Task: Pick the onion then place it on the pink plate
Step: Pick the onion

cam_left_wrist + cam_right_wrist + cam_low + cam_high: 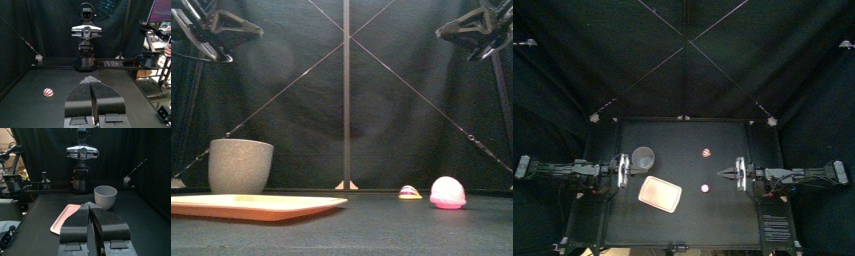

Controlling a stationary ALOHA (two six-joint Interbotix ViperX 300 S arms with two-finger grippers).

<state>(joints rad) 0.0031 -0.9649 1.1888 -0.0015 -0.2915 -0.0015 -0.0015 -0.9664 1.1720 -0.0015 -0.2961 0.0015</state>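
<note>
The pink plate (pixel 251 205) lies by the front edge of the table (pixel 385 232), left; the onion (pixel 448 192) — striped, yellow-bottomed — stands right of it. Left gripper (pixel 91 82) and right gripper (pixel 91 207) are both pinched closed. The nearer right one should spread wide, then close across the onion's belly.

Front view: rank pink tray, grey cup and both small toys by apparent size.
1-2. pink tray, grey cup: alike; tray wider, cup taller.
3. pink-and-white toy.
4. striped toy, but it sits farther back.
</note>
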